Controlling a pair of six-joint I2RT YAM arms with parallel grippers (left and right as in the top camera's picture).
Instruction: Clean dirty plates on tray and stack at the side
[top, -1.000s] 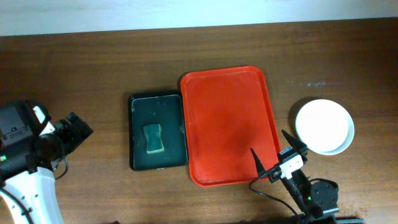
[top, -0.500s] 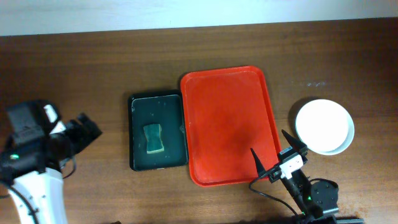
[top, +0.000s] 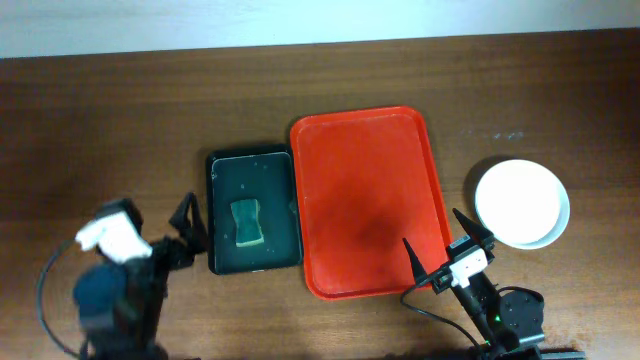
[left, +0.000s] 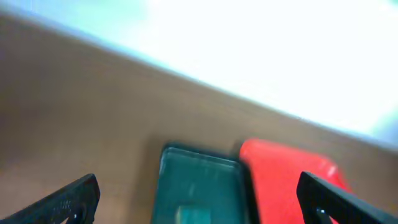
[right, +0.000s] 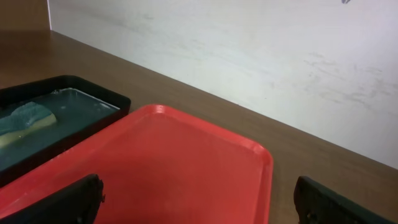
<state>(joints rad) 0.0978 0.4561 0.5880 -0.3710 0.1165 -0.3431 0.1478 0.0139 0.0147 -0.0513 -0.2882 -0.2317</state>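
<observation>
The red tray (top: 365, 200) lies in the middle of the table with no plates on it. A stack of plates (top: 521, 203), white on top with a pale blue rim showing beneath, sits on the bare wood to its right. My left gripper (top: 195, 232) is open and empty just left of the black tray. My right gripper (top: 432, 228) is open and empty over the red tray's near right corner. The right wrist view shows the red tray (right: 155, 162) between my open fingers (right: 199, 199). The blurred left wrist view shows my open fingers (left: 199, 205) and the red tray (left: 280, 180).
A smaller black tray (top: 253, 212) with a green sponge (top: 247, 221) lies against the red tray's left side. It also shows in the right wrist view (right: 62, 118) and the left wrist view (left: 199, 183). A pale wall borders the far table edge.
My left arm has swung from the table's far left edge rightward to just beside the black tray. The right arm, the trays and the plates have not moved.
</observation>
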